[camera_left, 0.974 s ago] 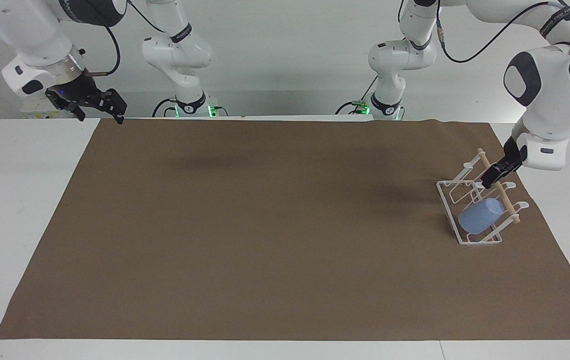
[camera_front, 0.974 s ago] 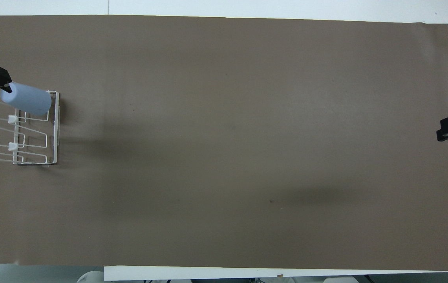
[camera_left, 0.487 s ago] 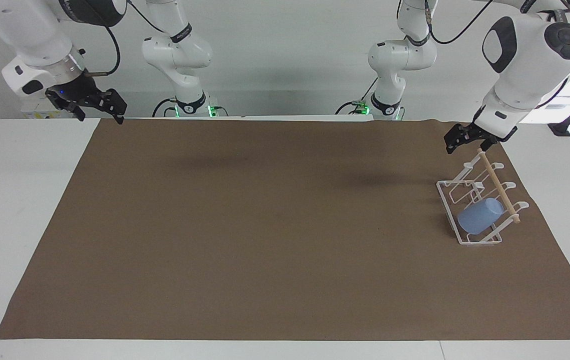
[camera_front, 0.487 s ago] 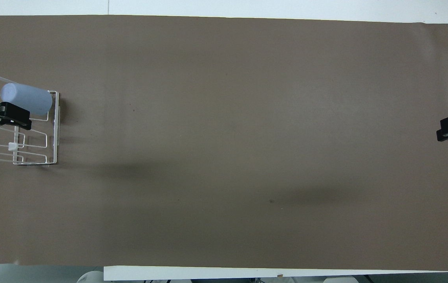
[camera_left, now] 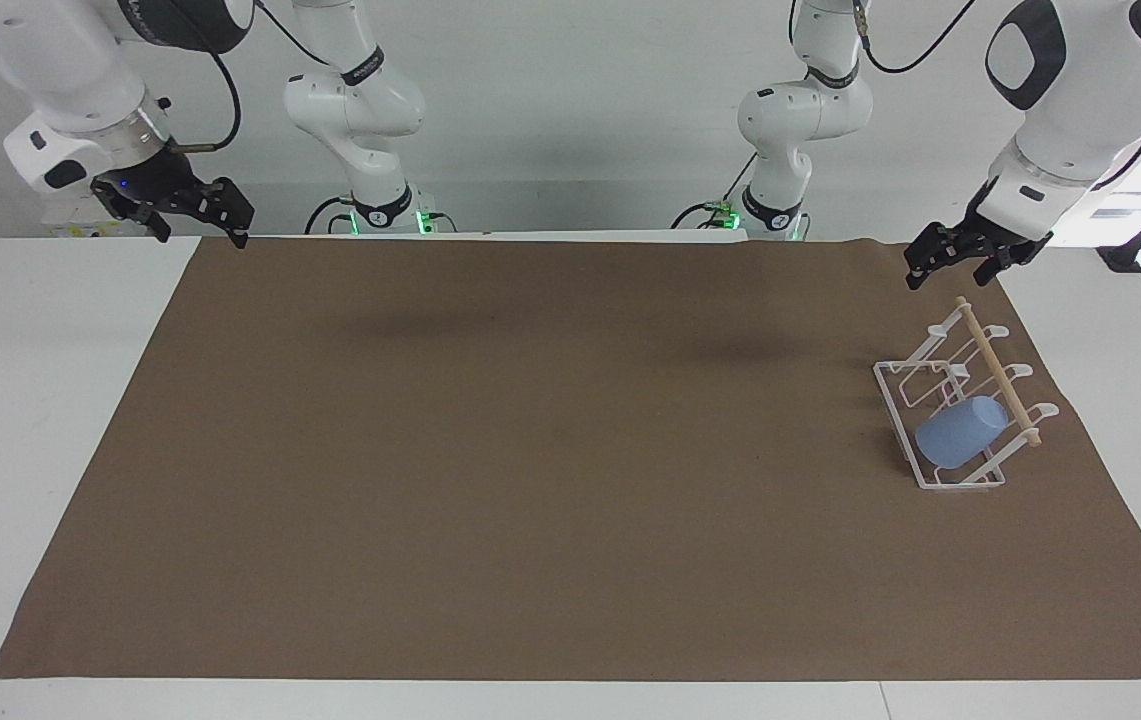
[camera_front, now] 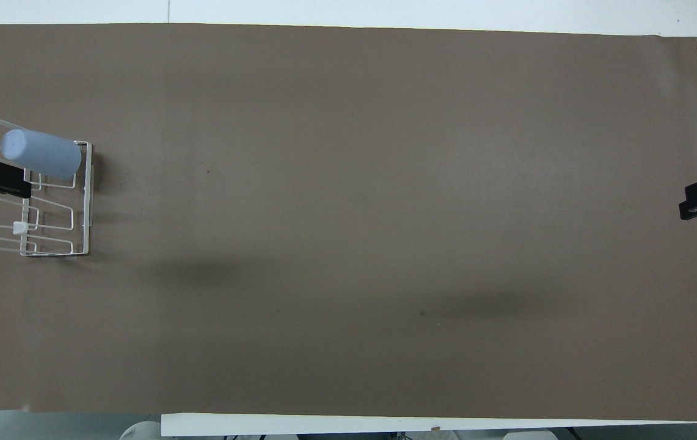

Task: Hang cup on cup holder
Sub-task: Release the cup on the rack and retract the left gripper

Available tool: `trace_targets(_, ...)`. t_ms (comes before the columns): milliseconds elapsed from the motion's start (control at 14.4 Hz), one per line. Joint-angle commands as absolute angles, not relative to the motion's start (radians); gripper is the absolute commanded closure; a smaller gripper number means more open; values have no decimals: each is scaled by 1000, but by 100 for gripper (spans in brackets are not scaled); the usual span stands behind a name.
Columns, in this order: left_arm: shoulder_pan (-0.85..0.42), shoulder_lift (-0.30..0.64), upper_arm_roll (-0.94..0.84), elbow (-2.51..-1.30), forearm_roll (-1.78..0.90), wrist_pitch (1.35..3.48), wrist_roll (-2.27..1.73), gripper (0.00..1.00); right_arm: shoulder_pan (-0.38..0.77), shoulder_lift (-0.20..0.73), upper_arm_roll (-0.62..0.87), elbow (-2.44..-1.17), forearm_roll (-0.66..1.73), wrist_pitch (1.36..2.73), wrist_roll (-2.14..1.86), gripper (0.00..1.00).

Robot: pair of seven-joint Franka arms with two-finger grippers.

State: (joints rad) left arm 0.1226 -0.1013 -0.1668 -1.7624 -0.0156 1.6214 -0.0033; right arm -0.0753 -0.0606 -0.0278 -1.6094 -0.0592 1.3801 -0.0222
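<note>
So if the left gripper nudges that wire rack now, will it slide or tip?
The cup holder is thin wire, probably light, so likely slides on the brown mat. Its dowel overhangs the base, so a high push may tip it. The cup leans loose on a prong and might shake off.

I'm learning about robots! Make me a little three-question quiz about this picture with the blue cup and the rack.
1. True or false: the cup is hanging on the cup holder.
2. Which gripper is up in the air nearest the cup holder: A) the left gripper or B) the right gripper?
3. Fill in: the cup holder stands on a ____ mat.

Key:
1. True. The cup sits tilted on a prong, on the end farthest from the robots.
2. A. It is open and holds nothing; the right gripper waits at the other end of the table.
3. Brown.
</note>
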Motion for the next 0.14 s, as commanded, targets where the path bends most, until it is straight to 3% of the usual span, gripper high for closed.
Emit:
trace_targets(0, 155, -94, -190, -1744, -31, 1632, 3, 0, -78, -74, -26, -1617, -57, 1373, -12, 0)
trace_targets(70, 153, -94, -189, -1744, -31, 1628, 17, 0, -78, -74, -26, -1617, -57, 1373, -14, 0)
